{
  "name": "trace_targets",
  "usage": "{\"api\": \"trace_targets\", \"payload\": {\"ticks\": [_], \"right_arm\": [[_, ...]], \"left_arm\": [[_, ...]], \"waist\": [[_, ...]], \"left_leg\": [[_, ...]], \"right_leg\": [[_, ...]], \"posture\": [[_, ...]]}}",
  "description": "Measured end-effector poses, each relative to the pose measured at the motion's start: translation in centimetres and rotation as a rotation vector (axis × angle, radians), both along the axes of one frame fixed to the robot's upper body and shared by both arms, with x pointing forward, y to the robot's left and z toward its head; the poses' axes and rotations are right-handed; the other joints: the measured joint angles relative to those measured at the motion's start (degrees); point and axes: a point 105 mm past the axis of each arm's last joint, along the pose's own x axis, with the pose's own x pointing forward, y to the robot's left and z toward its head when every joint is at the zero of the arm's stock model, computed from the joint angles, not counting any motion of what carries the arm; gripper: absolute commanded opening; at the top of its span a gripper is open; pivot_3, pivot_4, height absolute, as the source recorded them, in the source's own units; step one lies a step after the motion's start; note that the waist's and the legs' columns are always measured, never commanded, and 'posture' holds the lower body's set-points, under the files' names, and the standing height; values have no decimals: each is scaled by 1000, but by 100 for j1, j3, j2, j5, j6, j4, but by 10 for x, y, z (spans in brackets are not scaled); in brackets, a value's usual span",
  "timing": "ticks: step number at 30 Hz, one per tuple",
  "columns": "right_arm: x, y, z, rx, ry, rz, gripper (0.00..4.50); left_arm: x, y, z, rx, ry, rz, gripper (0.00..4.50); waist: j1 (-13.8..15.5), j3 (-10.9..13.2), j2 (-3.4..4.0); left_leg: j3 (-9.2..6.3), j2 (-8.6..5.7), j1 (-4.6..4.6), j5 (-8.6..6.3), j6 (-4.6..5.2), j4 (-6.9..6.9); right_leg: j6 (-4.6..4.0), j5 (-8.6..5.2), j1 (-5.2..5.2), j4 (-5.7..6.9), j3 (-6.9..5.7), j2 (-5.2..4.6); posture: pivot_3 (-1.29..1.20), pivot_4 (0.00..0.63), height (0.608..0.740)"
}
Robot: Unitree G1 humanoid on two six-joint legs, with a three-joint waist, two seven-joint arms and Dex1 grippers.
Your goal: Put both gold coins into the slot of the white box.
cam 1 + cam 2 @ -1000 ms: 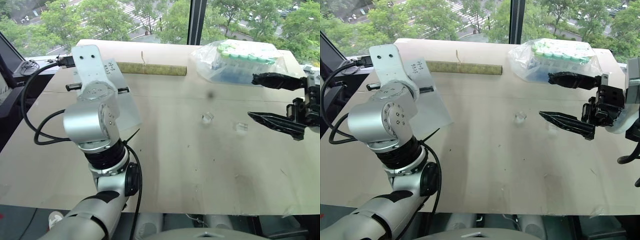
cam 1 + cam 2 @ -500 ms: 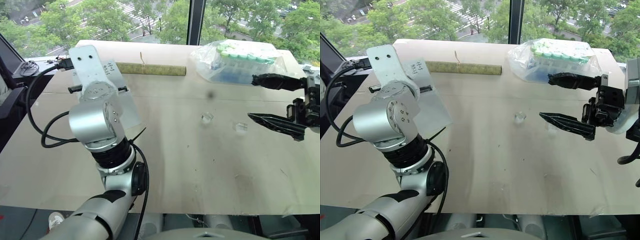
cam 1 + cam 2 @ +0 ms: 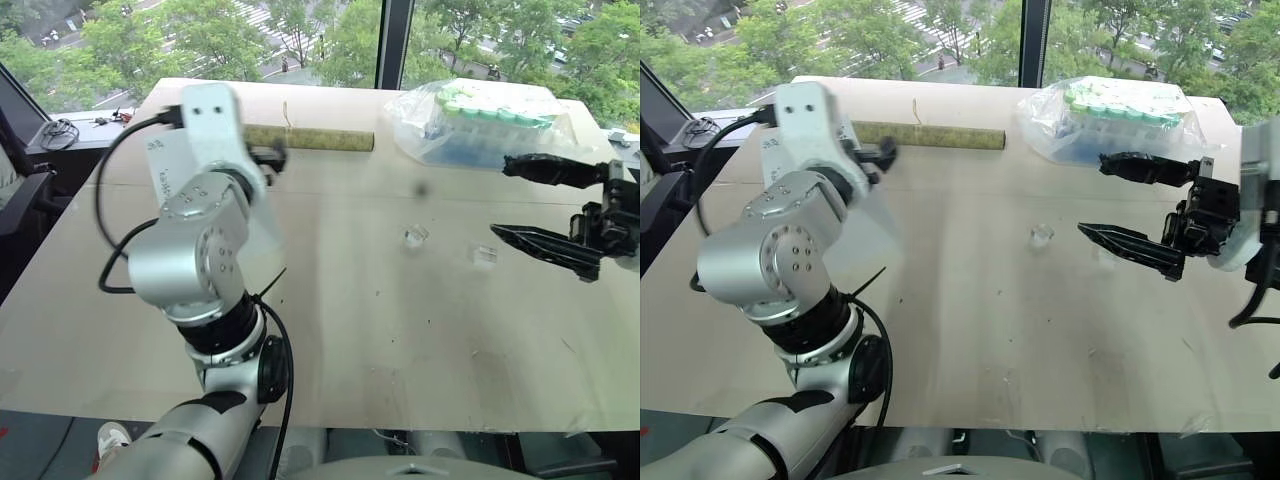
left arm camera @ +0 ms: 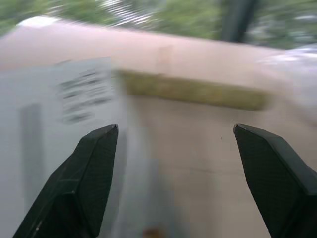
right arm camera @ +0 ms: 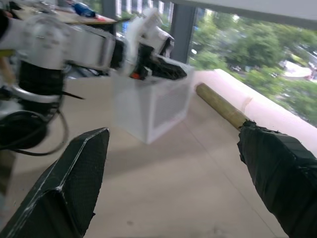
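The white box (image 3: 163, 165) stands at the table's far left, mostly hidden behind my left arm. Handwriting (image 4: 84, 94) shows on its top face, and a blurred dark stripe (image 4: 29, 134) beside it may be the slot. My left gripper (image 4: 176, 128) is open and empty, level above the box's right edge. One of its black fingers (image 3: 875, 152) pokes out past the wrist. My right gripper (image 3: 500, 197) hangs open and empty at the right of the table, far from the box (image 5: 148, 109). The gold coins are out of view.
A clear bag of green-capped tubes (image 3: 480, 125) lies at the back right, just behind my right gripper. A long greenish roll (image 3: 310, 138) lies along the back edge. Two small clear plastic pieces (image 3: 415, 236) (image 3: 484, 256) sit mid-table. A black cable (image 3: 110, 230) loops off the left arm.
My left gripper has swung to the right above the box, turned, and gone from shut to open. The right gripper has stayed where it was, open.
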Motion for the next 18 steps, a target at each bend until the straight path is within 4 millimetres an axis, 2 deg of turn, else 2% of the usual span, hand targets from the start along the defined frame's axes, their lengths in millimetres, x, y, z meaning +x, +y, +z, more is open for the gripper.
{"api": "trace_targets", "payload": {"ticks": [1, 3, 7, 10, 14, 18], "right_arm": [[1, -2, -6, -4, 15, -31, 4500], [-2, -5, -21, -18, 63, -85, 4500], [-20, -27, -57, -30, 189, -239, 4500], [-34, -42, -72, -67, 233, -331, 4500], [-55, -62, -90, -93, 278, -440, 4500], [-63, -72, -97, -120, 273, -502, 4500]], "left_arm": [[-7, -12, 5, -11, -61, -122, 3754], [-19, -19, 1, 27, -118, -292, 3754], [-47, -13, -44, 17, -43, -559, 3754], [-61, -1, -67, 52, 13, -620, 3754], [-74, 28, -102, 91, 118, -616, 3754], [-78, 43, -114, 116, 138, -615, 3754]], "waist": [[0, 0, 0], [-6, -2, 4], [-8, -2, 4], [-3, -3, 2], [-4, -9, 2], [-5, -13, 3]], "left_leg": [[2, 1, 0, 0, 0, -1], [7, -9, 8, 0, 0, -11], [18, -10, 10, -1, 2, -21], [12, -10, 14, -1, 4, -9], [12, 0, 24, 0, 4, 1], [11, 7, 25, -1, 3, 2]], "right_leg": [[-11, -7, -1, 0, 0, -2], [-15, -10, -1, 0, 3, 2], [-21, -20, -3, -2, 1, 11], [-10, -28, -1, -1, 7, 9], [0, -34, 5, 0, 11, 7], [-1, -33, 5, 1, 11, -3]], "posture": [[0, 150, 740], [0, 150, 740], [0, 150, 740], [0, 150, 740], [0, 150, 740], [0, 150, 740]]}}
